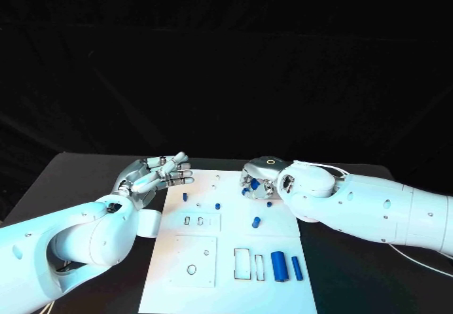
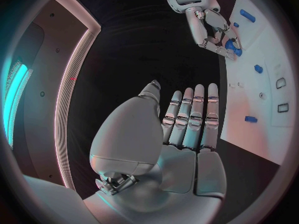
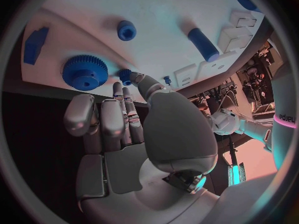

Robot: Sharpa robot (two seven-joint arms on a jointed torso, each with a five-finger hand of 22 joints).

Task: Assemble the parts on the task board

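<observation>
Left side of the frame: the left robot hand (image 1: 158,173) hangs over the worktop (image 1: 76,176) just off the task board (image 1: 226,275) edge, fingers spread, holding nothing. Mid-frame, most parts lie loose on the board — a small peg (image 1: 185,195), a cylinder (image 1: 256,222), two longer rods (image 1: 279,265) lower right. Further right, the right robot hand (image 1: 256,183) is down near a blue gear (image 3: 84,72), fingertips pinching a little blue piece (image 3: 126,75), I think. So assembly looks barely begun.
</observation>
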